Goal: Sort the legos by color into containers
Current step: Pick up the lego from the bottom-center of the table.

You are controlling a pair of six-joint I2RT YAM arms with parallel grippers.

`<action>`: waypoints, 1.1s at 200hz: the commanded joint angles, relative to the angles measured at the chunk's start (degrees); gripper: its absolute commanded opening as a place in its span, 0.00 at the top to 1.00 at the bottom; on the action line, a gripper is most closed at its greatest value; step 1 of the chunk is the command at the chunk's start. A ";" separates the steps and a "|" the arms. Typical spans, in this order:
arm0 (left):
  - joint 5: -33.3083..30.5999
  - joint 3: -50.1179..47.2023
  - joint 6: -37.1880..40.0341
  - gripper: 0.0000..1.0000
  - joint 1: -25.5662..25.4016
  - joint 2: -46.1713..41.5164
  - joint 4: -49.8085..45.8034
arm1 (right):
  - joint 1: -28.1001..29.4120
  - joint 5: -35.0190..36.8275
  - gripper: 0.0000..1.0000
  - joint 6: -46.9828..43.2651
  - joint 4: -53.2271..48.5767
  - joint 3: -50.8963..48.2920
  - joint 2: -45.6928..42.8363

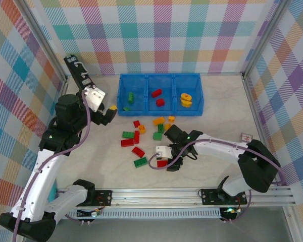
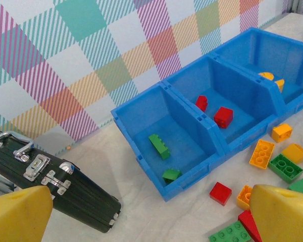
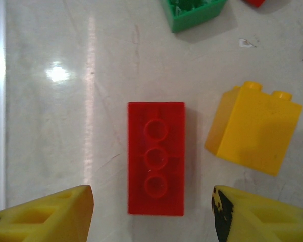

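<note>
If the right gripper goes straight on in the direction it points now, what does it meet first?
Most likely the red brick, which lies on the table straight ahead of the right gripper, between its open jaws. How near it is cannot be told.

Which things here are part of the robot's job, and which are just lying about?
Belongs to the job: small red, green and yellow plastic studded bricks; low blue plastic tray with three compartments.
Just lying about: long black case with silver latches and a handle; small red-and-white tag near the right wall.
</note>
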 commanded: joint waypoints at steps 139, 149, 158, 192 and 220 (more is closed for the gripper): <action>-3.78 2.16 -5.97 0.00 -0.09 8.28 3.46 | 4.03 5.35 0.57 -1.31 5.58 -2.85 5.53; -3.87 2.24 -5.97 0.00 -0.08 8.64 3.64 | 4.18 5.42 0.63 -1.23 5.81 -3.25 5.19; -4.35 2.50 -6.21 0.00 -0.08 9.09 3.49 | 4.29 5.62 0.64 -1.14 6.23 -3.70 4.62; -4.28 2.05 -7.51 0.00 -0.08 10.37 5.04 | 4.38 8.33 0.70 -1.74 6.16 -4.79 0.32; -3.06 2.69 -9.27 0.00 -0.08 12.13 4.45 | 2.74 11.39 0.73 -2.38 5.11 -4.15 -4.69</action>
